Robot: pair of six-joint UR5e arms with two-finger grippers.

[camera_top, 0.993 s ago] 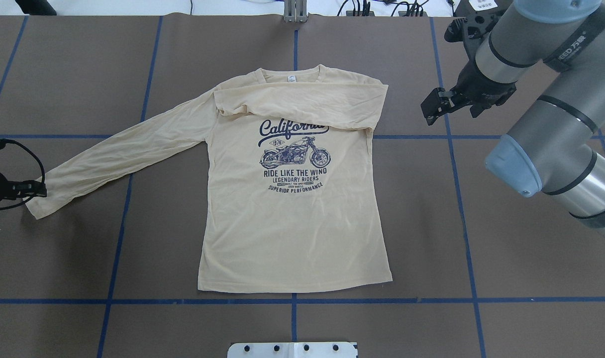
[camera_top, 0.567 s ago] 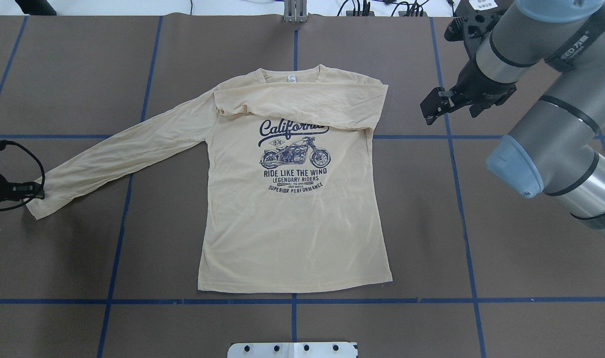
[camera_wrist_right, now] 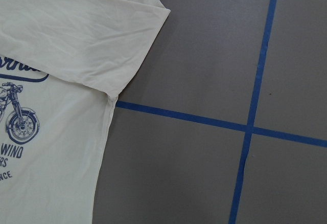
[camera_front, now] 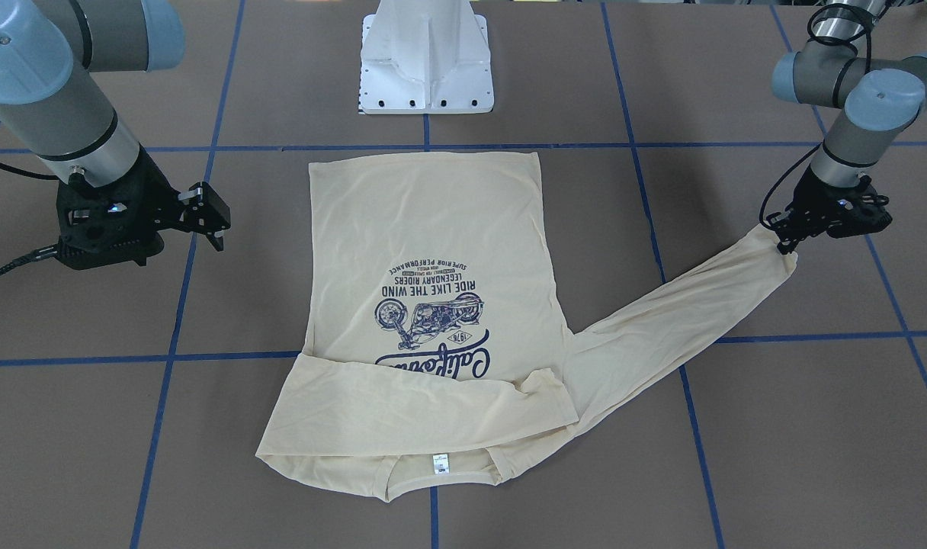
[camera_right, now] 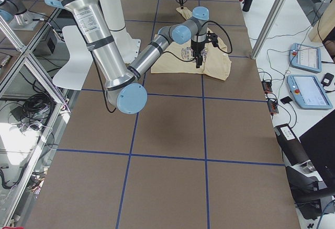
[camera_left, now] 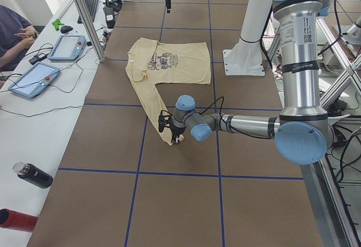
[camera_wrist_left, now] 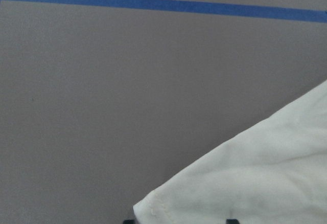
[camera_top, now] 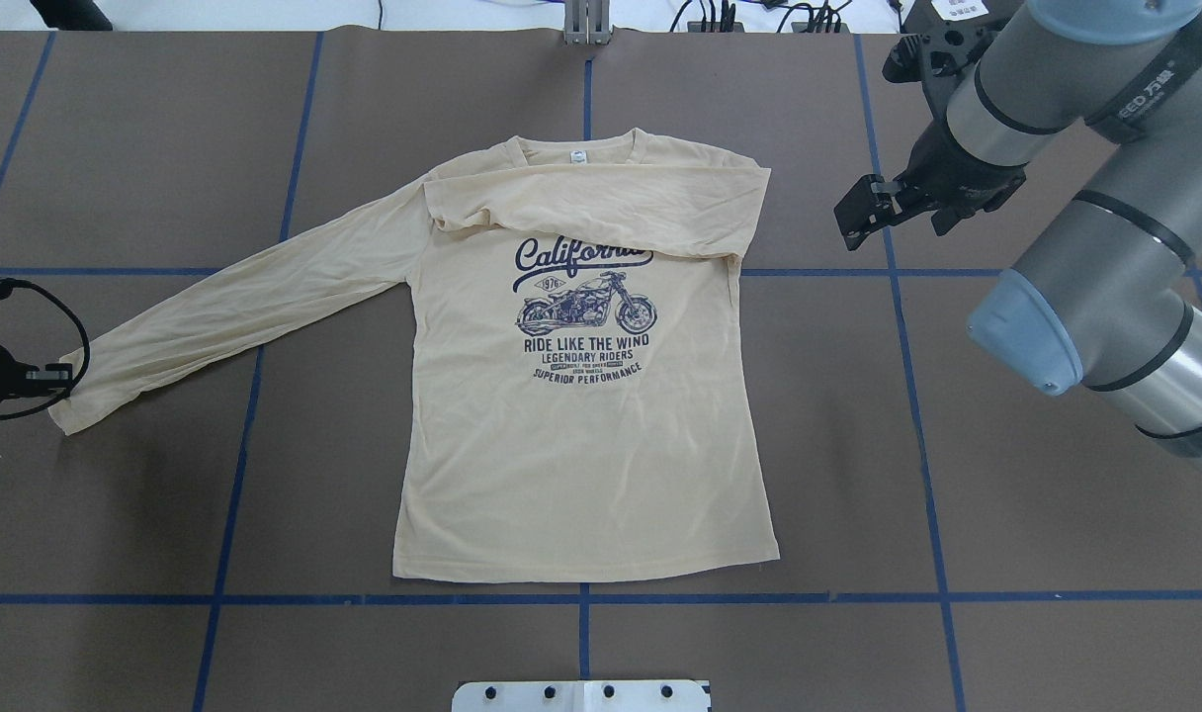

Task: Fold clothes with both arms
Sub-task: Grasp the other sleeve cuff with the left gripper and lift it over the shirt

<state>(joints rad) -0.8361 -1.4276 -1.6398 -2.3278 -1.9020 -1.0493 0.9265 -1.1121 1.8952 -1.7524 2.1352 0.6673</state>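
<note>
Open table [camera_top: 858, 445] all around shirt [camera_top: 581, 465], white pedestal [camera_top: 581, 695] just beyond its hem

The shirt [camera_top: 581, 475] is showing pale cream-yellow, wearing a navy motorcycle-and-lettering print [camera_top: 583, 316] (its neck label [camera_top: 579, 156] is looking white, perhaps faintly marked); blue lines [camera_top: 858, 597] are crossing the brown table [camera_top: 1006, 475] in a grid.

Thin matt cloth shirt [camera_top: 581, 465], matt brown table [camera_top: 858, 445], smooth blue tape [camera_top: 364, 599]

You are reading, on the shirt [camera_top: 581, 465] at frame centre: "California", "1976", "RIDE LIKE THE WIND", "LEGENDARY RIDERS", "SUPERIOR PERFORMANCE" (two tiny lines between are blurring out).
</note>
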